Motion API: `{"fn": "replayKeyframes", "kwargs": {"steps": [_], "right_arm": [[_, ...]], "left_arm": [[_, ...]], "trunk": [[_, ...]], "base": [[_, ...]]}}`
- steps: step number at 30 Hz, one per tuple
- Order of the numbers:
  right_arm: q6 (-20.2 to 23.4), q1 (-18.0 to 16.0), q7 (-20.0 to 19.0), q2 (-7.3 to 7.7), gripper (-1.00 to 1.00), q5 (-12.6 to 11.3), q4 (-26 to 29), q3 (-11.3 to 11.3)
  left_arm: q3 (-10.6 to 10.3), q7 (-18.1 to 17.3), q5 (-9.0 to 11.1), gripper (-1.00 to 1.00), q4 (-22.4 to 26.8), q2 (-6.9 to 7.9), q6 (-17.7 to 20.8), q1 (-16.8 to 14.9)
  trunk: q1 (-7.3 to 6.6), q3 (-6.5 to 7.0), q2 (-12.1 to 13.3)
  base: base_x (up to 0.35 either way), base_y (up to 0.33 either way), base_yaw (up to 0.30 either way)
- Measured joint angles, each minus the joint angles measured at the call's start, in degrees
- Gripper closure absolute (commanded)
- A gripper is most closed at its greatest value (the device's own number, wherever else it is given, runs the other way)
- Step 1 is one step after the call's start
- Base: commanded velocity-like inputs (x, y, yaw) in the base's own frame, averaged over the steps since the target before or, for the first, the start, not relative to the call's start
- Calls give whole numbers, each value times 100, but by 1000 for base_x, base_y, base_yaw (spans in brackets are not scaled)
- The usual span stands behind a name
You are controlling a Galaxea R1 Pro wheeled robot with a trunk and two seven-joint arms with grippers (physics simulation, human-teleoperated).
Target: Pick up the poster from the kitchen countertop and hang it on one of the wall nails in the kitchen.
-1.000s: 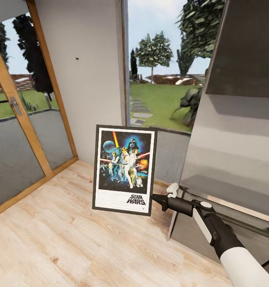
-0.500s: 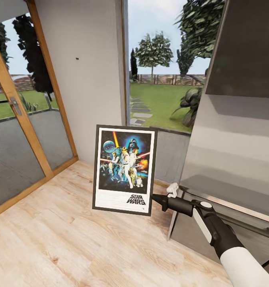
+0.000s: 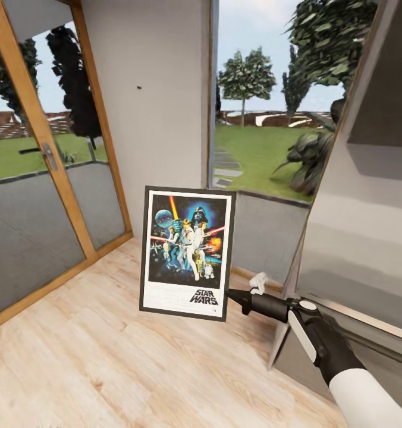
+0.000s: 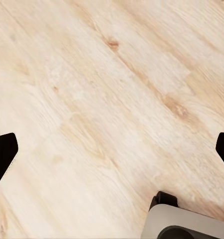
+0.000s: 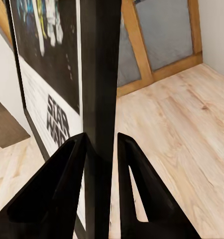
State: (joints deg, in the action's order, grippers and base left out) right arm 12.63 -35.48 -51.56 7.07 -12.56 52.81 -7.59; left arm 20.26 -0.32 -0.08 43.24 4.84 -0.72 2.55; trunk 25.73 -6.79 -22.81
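I'm gripping the poster (image 3: 187, 254) upright by its lower right edge in my right end effector (image 3: 232, 295), above the plank floor (image 3: 106, 368); left end effector (image 4: 112, 154) is hanging open.

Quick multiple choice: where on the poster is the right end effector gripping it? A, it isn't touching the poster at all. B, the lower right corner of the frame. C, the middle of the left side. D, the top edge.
B: in the head view the right end effector meets the poster at its lower right corner, and the right wrist view shows both fingers closed on the black frame edge.
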Motion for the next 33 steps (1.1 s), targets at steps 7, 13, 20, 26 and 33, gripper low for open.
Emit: {"fn": "replayKeyframes", "kwargs": {"steps": [7, 13, 20, 26, 33], "right_arm": [[0, 0, 2, 0, 100, 0, 0, 0], [2, 2, -2, 0, 100, 0, 0, 0], [0, 2, -6, 0, 100, 0, 0, 0], [3, 2, -6, 0, 100, 0, 0, 1], [-1, 2, -7, 0, 100, 0, 0, 2]], "left_arm": [[2, 0, 0, -100, -4, 0, 0, 0], [-3, 0, 0, -100, -3, 0, 0, 0], [-2, 0, 0, -100, -3, 0, 0, 0], [-4, 0, 0, -100, -4, 0, 0, 0], [-4, 0, 0, -100, -4, 0, 1, 0]], "trunk": [[0, 0, 0], [0, 0, 0], [0, 0, 0], [0, 0, 0], [0, 0, 0]], "base": [[193, 244, 272], [197, 246, 51], [205, 259, 7], [208, 283, 0], [209, 288, 0]]}}
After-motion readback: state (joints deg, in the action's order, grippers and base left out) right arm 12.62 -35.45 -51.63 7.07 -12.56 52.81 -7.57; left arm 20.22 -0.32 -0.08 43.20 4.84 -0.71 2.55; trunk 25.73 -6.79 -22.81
